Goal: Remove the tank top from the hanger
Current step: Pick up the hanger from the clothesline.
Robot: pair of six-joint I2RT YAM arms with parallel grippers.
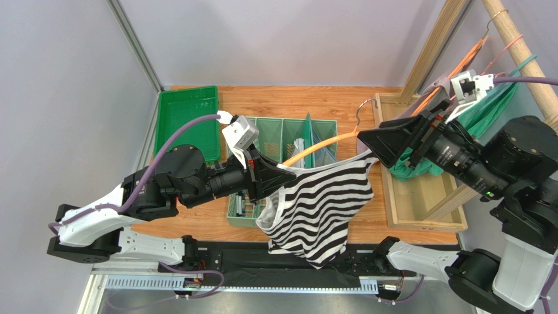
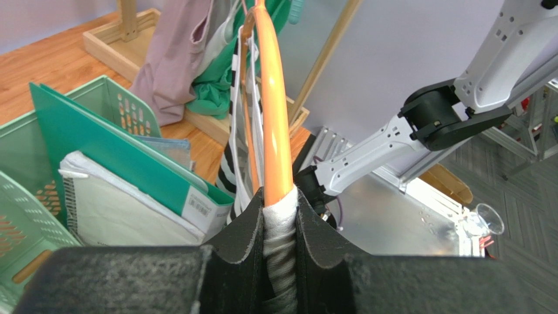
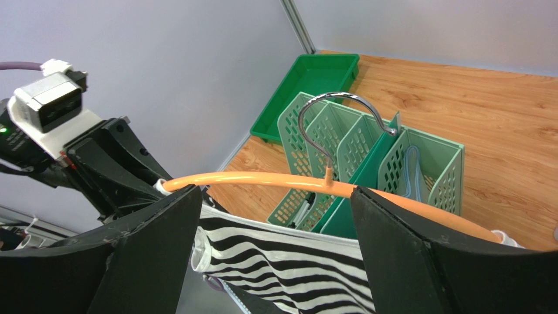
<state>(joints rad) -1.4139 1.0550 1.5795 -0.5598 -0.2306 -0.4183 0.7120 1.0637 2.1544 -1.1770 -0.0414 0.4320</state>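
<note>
The orange hanger (image 1: 316, 149) with a metal hook (image 1: 362, 108) is held in the air above the table. A black-and-white striped tank top (image 1: 321, 209) hangs from it. My left gripper (image 1: 274, 171) is shut on the hanger's left end, with the tank top's white strap (image 2: 280, 219) pinched around the orange bar (image 2: 274, 118). My right gripper (image 1: 374, 142) is open at the hanger's middle, by the hook. In the right wrist view its jaws (image 3: 275, 219) stand wide apart, with the orange hanger (image 3: 262, 179) and the tank top's (image 3: 288, 268) neckline between them.
A green tray (image 1: 188, 118) lies at the back left. A green divided basket (image 1: 288, 137) with folders stands under the hanger. At the right is a wooden rack (image 1: 419, 209) with a green garment (image 1: 491, 108) and other hangers on its slanted pole (image 1: 524, 59).
</note>
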